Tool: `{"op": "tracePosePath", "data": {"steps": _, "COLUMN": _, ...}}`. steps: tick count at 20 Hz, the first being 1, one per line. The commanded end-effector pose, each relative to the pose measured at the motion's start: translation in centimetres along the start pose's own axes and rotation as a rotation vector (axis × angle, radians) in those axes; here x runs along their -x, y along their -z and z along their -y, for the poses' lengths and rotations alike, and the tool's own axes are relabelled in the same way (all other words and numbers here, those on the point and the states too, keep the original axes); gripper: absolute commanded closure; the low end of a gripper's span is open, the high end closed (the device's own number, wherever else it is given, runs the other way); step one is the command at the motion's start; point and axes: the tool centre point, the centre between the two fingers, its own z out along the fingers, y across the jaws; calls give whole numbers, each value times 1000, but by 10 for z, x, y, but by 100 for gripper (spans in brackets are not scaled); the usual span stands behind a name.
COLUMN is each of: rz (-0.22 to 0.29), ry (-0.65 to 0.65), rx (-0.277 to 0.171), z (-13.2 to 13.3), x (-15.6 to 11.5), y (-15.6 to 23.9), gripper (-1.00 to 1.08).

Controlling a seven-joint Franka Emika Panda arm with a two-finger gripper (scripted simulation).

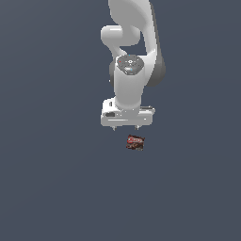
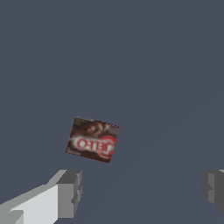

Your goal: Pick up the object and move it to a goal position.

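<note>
On flat grey floor, small rectangular brown-red block (image 1: 135, 142), fingers (image 1: 126, 128) spread wide above, empty

Flat, even, dim simulator light; no glare. Soft shading on white arm (image 1: 129, 56). Coarse, pixelated render; label on block (image 2: 92, 140) blurry. No edge distortion visible.

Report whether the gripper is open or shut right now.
Open. In the wrist view the gripper shows its two fingers set wide apart with nothing between them; the block lies flat, ungrasped.
</note>
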Motion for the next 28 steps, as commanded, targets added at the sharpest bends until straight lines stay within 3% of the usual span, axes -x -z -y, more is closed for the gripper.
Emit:
{"op": "tracePosePath", "data": {"steps": 1, "rz": 0, "ry": 0, "rx": 0, "z": 0, "x": 0, "y": 0, "gripper": -92}}
{"op": "tracePosePath", "data": {"steps": 15, "rz": 19, "ry": -65, "rx": -18, "z": -15, "x": 3, "y": -9, "gripper": -92}}
{"op": "tracePosePath", "data": {"steps": 28, "rz": 17, "ry": 108, "rx": -8, "z": -8, "x": 2, "y": -23, "gripper": -92}}
